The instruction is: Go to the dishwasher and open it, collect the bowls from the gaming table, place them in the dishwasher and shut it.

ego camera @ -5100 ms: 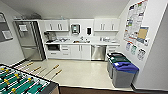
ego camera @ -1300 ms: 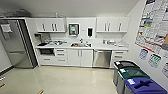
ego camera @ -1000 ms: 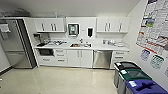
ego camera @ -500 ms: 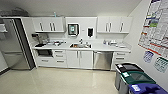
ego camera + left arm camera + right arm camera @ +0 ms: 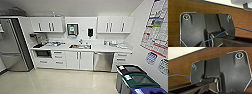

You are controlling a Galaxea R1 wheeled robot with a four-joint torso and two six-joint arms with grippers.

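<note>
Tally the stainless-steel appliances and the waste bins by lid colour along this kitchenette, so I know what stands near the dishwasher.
brushed stainless-steel dishwasher with a bar handle: 1
tall stainless-steel fridge: 1
black-lidded bin: 1
green-lidded bin: 1
blue-lidded bin: 1
Total: 5
</note>
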